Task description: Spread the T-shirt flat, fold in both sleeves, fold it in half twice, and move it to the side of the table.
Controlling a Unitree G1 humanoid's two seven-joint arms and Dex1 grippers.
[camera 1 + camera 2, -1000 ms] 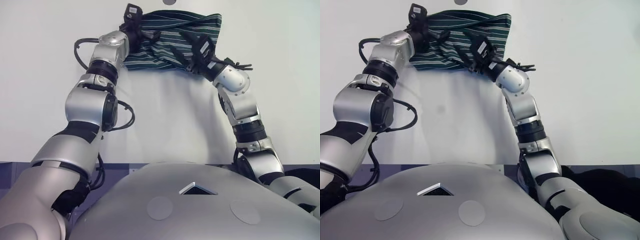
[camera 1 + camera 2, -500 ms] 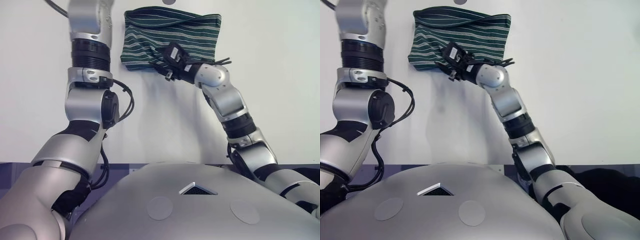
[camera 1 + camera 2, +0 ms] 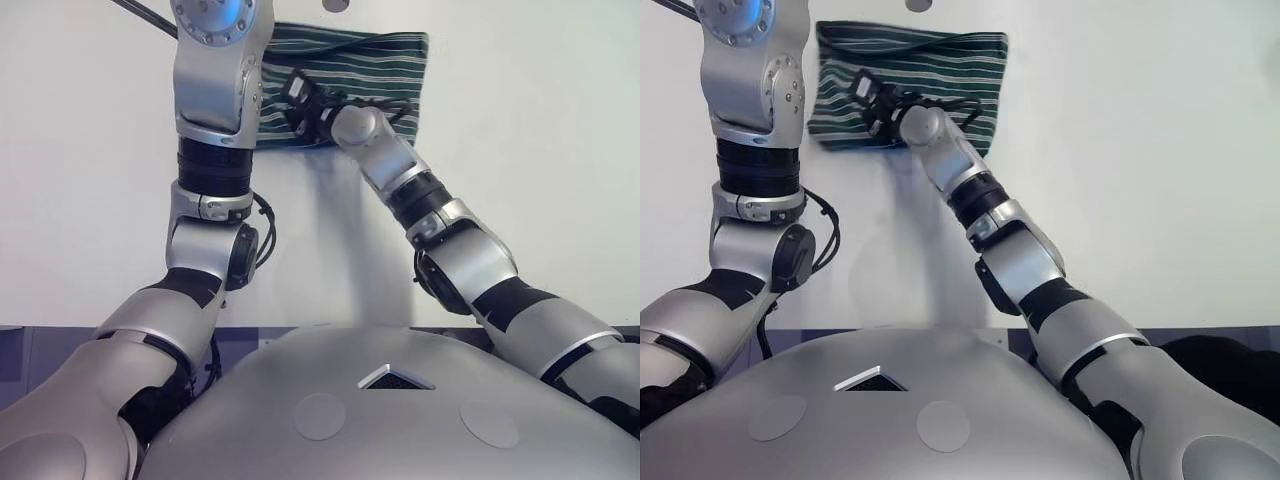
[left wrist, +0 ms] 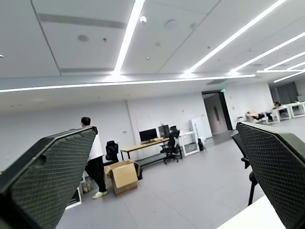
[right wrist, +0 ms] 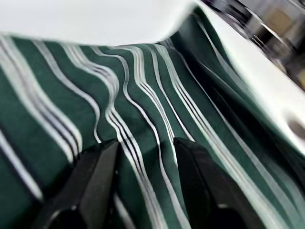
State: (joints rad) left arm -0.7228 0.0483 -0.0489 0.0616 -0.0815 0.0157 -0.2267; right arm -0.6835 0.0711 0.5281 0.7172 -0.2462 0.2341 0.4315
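The T-shirt [image 3: 370, 70], dark green with white stripes, lies folded into a small rectangle at the far middle of the white table [image 3: 540, 200]. My right arm reaches across to the shirt's near left part, where my right gripper [image 3: 300, 98] rests on the cloth. In the right wrist view its two fingers [image 5: 95, 186] stand close together with striped cloth [image 5: 143, 95] between them. My left arm is raised high in front of the shirt's left end and hides it. My left gripper [image 4: 164, 143] points up at the ceiling, fingers wide apart and holding nothing.
A small grey disc [image 3: 336, 4] sits at the table's far edge just behind the shirt. Bare white tabletop stretches to the left [image 3: 80, 150] and right of the shirt. The table's near edge [image 3: 600, 326] runs just ahead of my torso.
My left gripper let go of the shirt's left end and that arm swung straight up. My right gripper slid left along the near edge. The shirt's right edge shifted slightly left.
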